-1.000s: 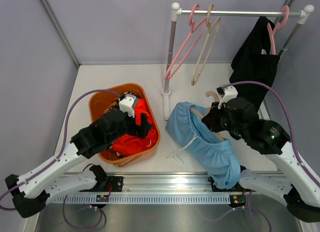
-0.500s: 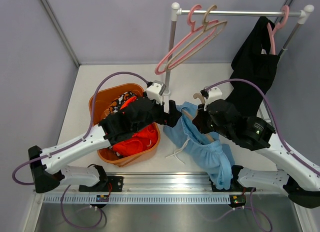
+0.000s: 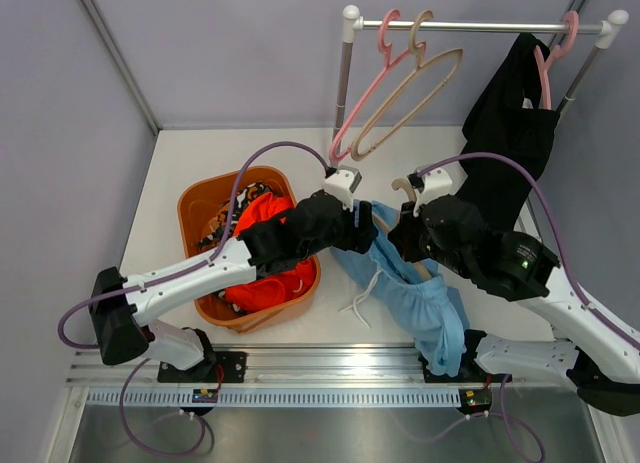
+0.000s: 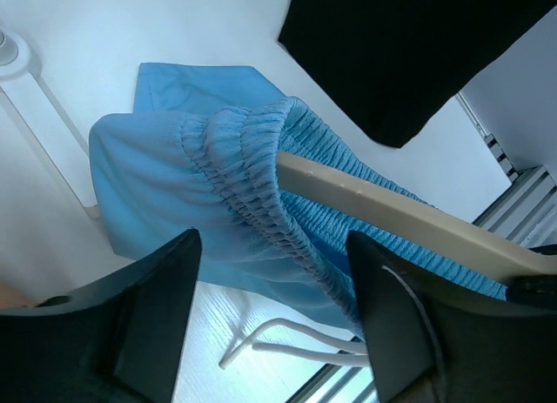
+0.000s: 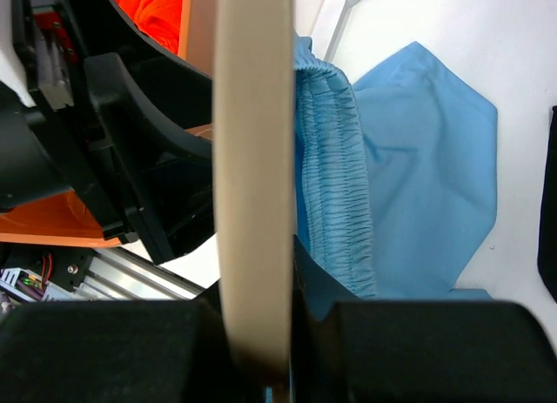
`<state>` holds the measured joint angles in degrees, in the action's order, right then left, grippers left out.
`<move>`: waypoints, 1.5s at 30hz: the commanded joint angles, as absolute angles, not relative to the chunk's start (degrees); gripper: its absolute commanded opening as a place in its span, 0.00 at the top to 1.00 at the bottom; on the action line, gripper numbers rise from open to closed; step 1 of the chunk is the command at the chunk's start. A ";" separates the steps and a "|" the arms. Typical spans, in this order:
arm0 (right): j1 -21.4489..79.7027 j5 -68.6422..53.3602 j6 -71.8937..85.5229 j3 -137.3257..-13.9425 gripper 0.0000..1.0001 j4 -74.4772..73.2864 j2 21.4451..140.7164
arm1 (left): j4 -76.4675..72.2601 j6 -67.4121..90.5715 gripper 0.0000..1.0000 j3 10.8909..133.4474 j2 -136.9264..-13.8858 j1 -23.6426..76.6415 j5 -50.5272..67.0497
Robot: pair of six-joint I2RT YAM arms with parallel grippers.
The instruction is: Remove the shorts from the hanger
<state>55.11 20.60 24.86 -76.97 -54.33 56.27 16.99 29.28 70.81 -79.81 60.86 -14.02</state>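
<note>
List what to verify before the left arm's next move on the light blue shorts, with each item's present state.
1. Hanger grip: right gripper shut on beige hanger: ok.
2. Jaw position: left gripper open, straddling the waistband of the light blue shorts: ok.
3. Left fingers touching fabric: cannot tell.
4. Waistband free of hanger: not ok, it wraps the hanger's arm.
5. Orange basket on the left arm's side for the drop: ok.
</note>
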 commanded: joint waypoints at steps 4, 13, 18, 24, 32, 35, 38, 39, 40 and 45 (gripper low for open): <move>55.72 22.33 23.91 -80.51 1.00 -50.71 56.07 | 14.68 29.71 0.73 74.97 -80.77 61.17 -18.36; 57.56 21.00 24.43 -80.25 1.00 -51.06 54.85 | 20.74 28.21 1.00 81.04 -86.57 54.59 -28.74; 58.36 21.09 24.78 -79.89 1.00 -51.50 53.62 | 21.18 28.65 1.00 81.12 -89.73 50.11 -28.21; 58.71 22.76 24.44 -79.89 1.00 -51.86 52.56 | 19.61 27.43 1.00 79.28 -90.62 48.43 -23.31; 58.62 25.66 22.15 -81.21 1.00 -50.02 55.19 | 19.07 22.77 1.00 76.29 -86.75 55.36 -18.11; 58.62 23.39 21.27 -81.82 1.00 -48.35 55.72 | 22.06 23.82 1.00 76.20 -87.10 55.99 -20.29; 58.62 22.33 21.18 -82.97 1.00 -48.51 55.72 | 23.99 23.82 1.00 76.20 -88.06 53.63 -23.29; 58.62 22.32 21.09 -83.14 1.00 -48.69 55.46 | 24.17 24.69 1.00 76.20 -88.33 52.92 -23.03; 58.71 22.32 21.18 -83.23 1.00 -48.78 55.11 | 24.26 25.05 1.00 75.94 -88.33 52.21 -22.77; 58.62 22.24 21.62 -83.15 1.00 -49.57 53.79 | 24.17 26.45 1.00 76.20 -88.94 47.12 -22.24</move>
<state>58.08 22.94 21.85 -79.18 -54.50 56.53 22.11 26.26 76.73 -88.77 51.51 -18.87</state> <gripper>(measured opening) 0.153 0.024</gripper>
